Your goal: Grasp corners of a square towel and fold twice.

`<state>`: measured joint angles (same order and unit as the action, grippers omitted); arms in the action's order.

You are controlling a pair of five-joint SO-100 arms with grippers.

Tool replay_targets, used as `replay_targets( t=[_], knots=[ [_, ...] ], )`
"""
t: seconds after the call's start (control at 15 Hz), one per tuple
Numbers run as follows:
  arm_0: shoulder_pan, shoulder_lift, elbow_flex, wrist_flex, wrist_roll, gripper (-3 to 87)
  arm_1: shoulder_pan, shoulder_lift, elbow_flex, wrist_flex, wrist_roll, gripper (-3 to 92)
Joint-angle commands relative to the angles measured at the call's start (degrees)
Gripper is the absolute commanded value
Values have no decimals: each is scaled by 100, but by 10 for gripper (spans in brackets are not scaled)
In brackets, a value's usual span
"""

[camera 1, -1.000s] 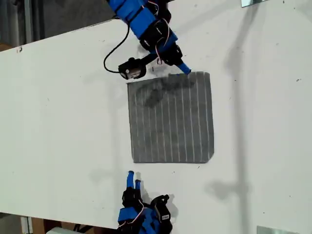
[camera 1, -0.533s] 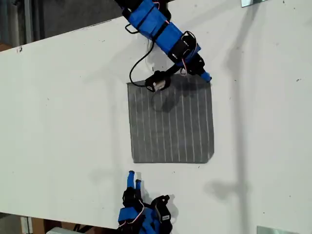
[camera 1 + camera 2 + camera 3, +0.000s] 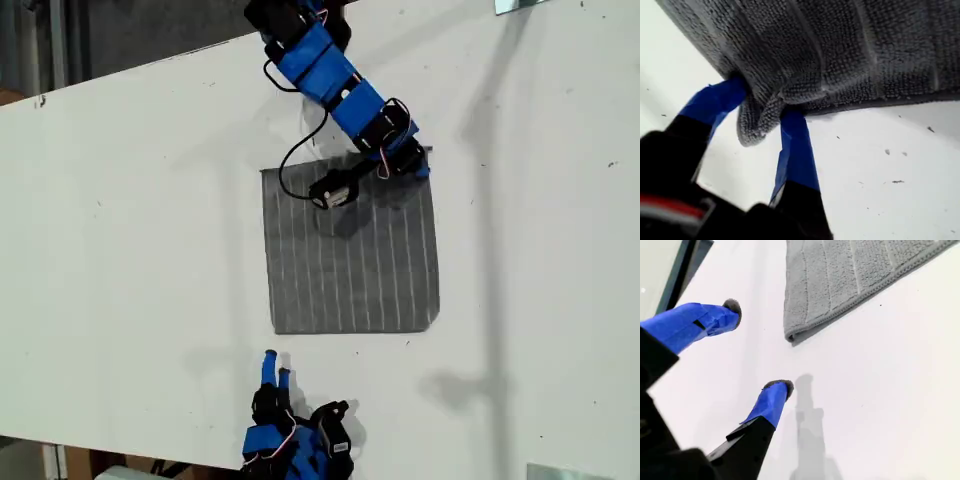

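Observation:
The grey striped towel (image 3: 350,250) lies flat on the white table (image 3: 120,250). My first gripper (image 3: 418,165) reaches down from the exterior view's top onto the towel's far corner at that view's right. In the first wrist view my first gripper (image 3: 762,107) has its blue fingers (image 3: 715,102) pressed against either side of that corner (image 3: 752,131), and the cloth bunches between them. My second gripper (image 3: 272,365) rests near the table's front edge, just short of the towel's near edge. It stands open (image 3: 756,347) and holds nothing, with a towel corner (image 3: 792,335) lying a little ahead of it.
The table's bare white surface surrounds the towel on all sides. A black cable (image 3: 295,160) loops from the first arm over the towel's far edge. Table edges run along the exterior view's top left and bottom.
My first arm swung toward the exterior view's right along the towel's far edge and came down on the far corner. The second arm has not moved.

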<state>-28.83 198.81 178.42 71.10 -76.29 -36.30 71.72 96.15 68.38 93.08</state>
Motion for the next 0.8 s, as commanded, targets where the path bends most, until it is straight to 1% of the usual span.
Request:
replay_targets(
  t=[0.0, 0.13, 0.2, 0.33, 0.4, 0.47, 0.53, 0.67, 0.73],
  knots=[
    [114, 35, 18, -53, 62, 266, 0, -26, -167, -88, 123, -1],
    [334, 35, -26, -176, 114, 260, 26, -44, -316, -97, 141, -1],
    [501, 35, -141, -97, -26, 257, 53, -105, -413, -44, 158, -1],
    [1266, -44, -773, 501, -650, 258, 158, -264, -501, -18, 158, -1],
    [1802, -483, -1327, 598, -993, 259, 211, -334, -571, -18, 141, -1],
    [2303, -1564, -1969, 176, -1072, 261, 255, -387, -624, 0, 123, -1],
    [2804, -3357, -2812, -369, -1125, 261, 290, -413, -659, 44, 114, -1],
    [3586, -6996, -4702, -835, -1257, 265, 290, -396, -686, 132, 167, -1],
    [3929, -8191, -5229, -1020, -1512, 267, 281, -396, -738, 185, 202, -1]
  ],
)
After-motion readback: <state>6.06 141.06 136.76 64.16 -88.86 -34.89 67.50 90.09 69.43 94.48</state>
